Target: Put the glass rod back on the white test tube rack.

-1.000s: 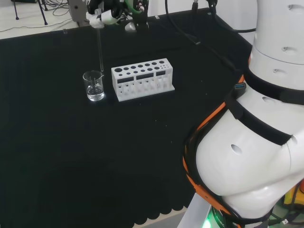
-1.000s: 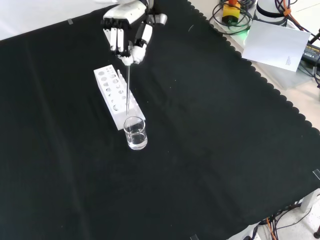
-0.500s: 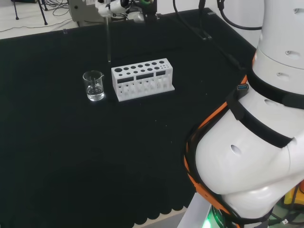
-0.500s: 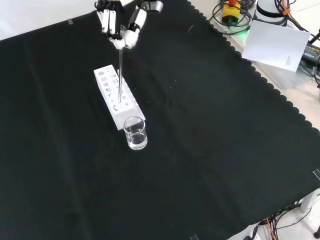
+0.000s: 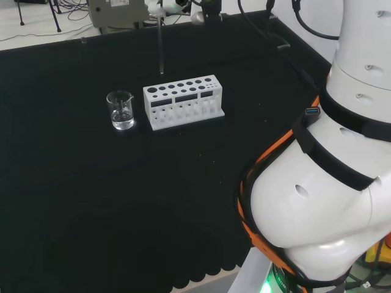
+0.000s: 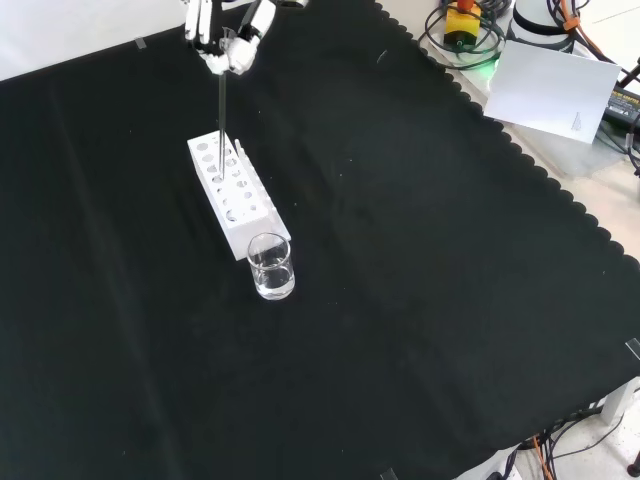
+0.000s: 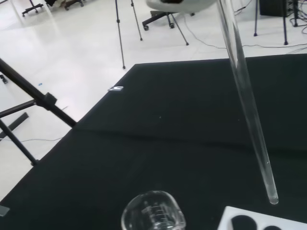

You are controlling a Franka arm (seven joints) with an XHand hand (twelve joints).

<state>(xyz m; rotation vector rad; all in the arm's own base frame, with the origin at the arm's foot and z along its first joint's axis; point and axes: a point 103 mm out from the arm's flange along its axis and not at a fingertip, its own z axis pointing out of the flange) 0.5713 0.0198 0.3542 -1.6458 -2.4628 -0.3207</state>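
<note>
- Hand (image 6: 222, 40) high over the surface, fingers curled round the top of the glass rod (image 6: 220, 120); rod hangs near upright, tip down.
- Head view: rod tip (image 5: 162, 72) in the air above and behind the white test tube rack (image 5: 184, 101), toward its left end, not yet in any hole.
- Front view: rod lower end overlaps the rack's far end (image 6: 210, 152); can't tell from this view alone whether it is over a hole.
- Wrist view: rod (image 7: 247, 103) tilts slightly, tip just above the rack corner (image 7: 261, 221) with dark holes; beaker (image 7: 153, 213) next to it.
- Beaker (image 5: 121, 110) with a little clear liquid stands just beside the rack's end, apart from the rod.
- Step in hand, as I judge it: carry the rod over a rack hole and lower it in.
- To do it well: line the tip up over one big hole in the top row, check in both fixed views since they disagree on depth.
- Straighten the rod before descending; a tilted tip would likely hit the rim between holes.
- Go down slowly, release only once the rod is well inside the hole.
- Risk: clear rod slips in the fingers, or nudges the light rack toward the beaker.
</note>
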